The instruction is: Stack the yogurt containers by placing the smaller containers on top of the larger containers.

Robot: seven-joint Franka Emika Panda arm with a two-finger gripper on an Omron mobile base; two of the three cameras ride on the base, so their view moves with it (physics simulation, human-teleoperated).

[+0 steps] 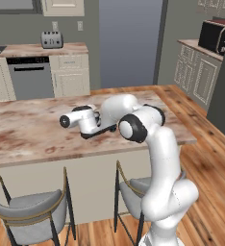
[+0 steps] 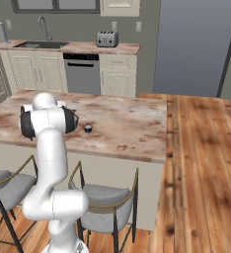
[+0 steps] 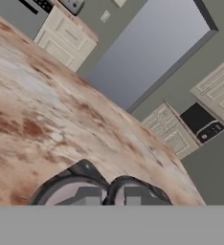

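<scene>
**Arm folded over the island, tubs in sight**

Left base view: the white arm point(image 1: 153, 163) rises at the lower right and bends back over the marble island counter point(image 1: 32, 129), its hand pointing away to the back right and roughly level above the stone. The fingers are hidden behind the hand here. The stone to the left of the hand is bare and wide. Two grey stools point(image 1: 30, 211) stand against the near edge. A toaster point(image 1: 52, 40) sits on the back counter and a microwave point(image 1: 214, 36) on the right-hand counter.

Right base view: a tiny dark-blue yogurt container point(image 2: 88, 128) with a pale rim stands upright on the island, just right of the arm's elbow and well in from the near edge. What it holds is too small to tell. Open stone runs from it to the right-hand edge, then wooden floor point(image 2: 201, 158).

Hand view: the gripper point(image 3: 106, 194) has its grey fingers apart with the touching dark rims of two containers between them, low over the marble. The counter's far edge runs diagonally, with cabinets beyond.
</scene>
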